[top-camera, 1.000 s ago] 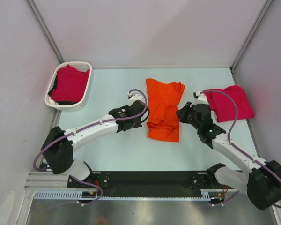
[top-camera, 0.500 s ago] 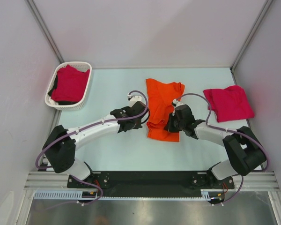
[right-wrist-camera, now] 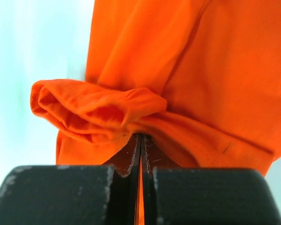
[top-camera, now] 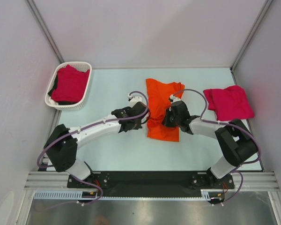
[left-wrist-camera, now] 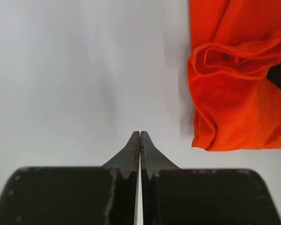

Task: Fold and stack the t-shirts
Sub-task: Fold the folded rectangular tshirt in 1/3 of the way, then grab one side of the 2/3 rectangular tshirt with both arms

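- A white lattice basket (top-camera: 69,107) stood at the far left corner of the table (top-camera: 112,150), near the left wall.
- The first crimson t-shirt (top-camera: 70,84) lay bundled inside that basket, with a dark item showing at its left edge.
- The left arm reached from its base diagonally toward the table centre. The left gripper (top-camera: 144,115) sat just beside the left edge of the orange t-shirt (top-camera: 163,101).
- In the left wrist view, the left gripper (left-wrist-camera: 140,136) had both fingers pressed together with nothing between them. Its tips were over bare table, clear of the orange t-shirt (left-wrist-camera: 234,93), which lay to the right of them.
- The orange t-shirt lay at the table centre, long axis running away from the arms, with creases and a rolled fold along its near portion.
- The right arm bent back from its base toward the centre. The right gripper (top-camera: 166,120) was on the right side of the orange t-shirt, over the cloth.
- In the right wrist view, the right gripper (right-wrist-camera: 140,137) had its fingers closed together. Its tips met the underside of a rolled fold of the orange t-shirt (right-wrist-camera: 201,70). Whether cloth was caught between the fingers could not be determined.
- The second crimson t-shirt (top-camera: 228,103) lay folded flat at the right side of the table, well apart from both grippers.
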### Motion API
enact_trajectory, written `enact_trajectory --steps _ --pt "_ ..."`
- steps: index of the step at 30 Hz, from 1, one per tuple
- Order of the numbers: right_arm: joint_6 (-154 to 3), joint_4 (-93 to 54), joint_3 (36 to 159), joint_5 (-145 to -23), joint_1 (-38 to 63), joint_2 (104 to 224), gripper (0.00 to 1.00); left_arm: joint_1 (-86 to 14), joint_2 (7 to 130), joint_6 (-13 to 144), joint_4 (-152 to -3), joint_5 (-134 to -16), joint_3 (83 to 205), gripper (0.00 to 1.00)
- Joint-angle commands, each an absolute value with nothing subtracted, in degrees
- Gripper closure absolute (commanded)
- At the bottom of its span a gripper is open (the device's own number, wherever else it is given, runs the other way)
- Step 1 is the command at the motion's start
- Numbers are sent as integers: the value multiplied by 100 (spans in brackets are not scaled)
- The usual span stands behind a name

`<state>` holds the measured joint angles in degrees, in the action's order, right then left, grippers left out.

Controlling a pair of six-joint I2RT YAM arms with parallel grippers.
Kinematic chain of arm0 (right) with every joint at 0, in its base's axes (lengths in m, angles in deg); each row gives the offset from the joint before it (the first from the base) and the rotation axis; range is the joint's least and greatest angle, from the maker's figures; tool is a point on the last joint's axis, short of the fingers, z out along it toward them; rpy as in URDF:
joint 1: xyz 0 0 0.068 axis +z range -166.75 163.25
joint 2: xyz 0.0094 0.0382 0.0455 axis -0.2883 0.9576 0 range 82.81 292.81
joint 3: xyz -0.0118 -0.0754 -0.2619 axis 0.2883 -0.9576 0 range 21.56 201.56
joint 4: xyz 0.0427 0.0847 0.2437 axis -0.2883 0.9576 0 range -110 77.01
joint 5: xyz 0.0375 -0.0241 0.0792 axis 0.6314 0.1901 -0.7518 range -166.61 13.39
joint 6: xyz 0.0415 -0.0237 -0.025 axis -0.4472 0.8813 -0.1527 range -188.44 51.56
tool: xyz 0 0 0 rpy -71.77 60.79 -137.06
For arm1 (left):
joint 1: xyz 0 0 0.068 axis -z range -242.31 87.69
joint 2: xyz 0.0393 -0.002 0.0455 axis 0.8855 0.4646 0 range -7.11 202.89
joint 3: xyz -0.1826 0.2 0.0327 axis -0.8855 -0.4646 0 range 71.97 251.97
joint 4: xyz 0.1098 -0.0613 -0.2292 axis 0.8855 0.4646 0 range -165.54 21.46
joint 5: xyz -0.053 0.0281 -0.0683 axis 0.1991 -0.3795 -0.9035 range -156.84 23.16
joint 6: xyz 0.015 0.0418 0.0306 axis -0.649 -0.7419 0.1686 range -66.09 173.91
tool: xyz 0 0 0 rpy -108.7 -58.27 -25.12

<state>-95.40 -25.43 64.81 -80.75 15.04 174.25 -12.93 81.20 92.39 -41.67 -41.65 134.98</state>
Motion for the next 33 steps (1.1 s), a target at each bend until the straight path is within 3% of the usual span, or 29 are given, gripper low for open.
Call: enact_trajectory --steps 1,8,15,17,18,21,25,28,33 --pt "-9586 -3133 6770 -7302 1611 17448 100 -1327 8148 9373 -4153 -4073 13508 100" --pt "-9595 -3765 6525 -5940 1936 17255 100 -1327 8262 9382 -4161 -4091 13508 100" --pt "-9227 -4118 6218 -3341 2534 16904 100 -1327 8219 9390 -4398 -4205 13359 100" --pt "-9112 -4039 6129 -3100 2552 16570 100 -1327 8131 9364 -4565 -4310 13245 100" --pt "-9103 -3821 6068 -2882 2517 16473 85 -1327 8096 9355 -4618 -4345 13192 97" --pt "-9050 -3207 6032 -2678 2342 16104 81 -1327 7973 9320 -4811 -4477 13016 93" --pt "-9015 -2931 5586 -3229 2192 15191 85 -1327 7814 9302 -5136 -4600 12727 91" --pt "-9093 -2923 5347 -4091 2113 14513 100 -1318 7761 9311 -5268 -4697 12612 91" --pt "-9541 -2036 5539 -5699 1735 14564 100 -1327 7893 9381 -5322 -4846 12576 96"
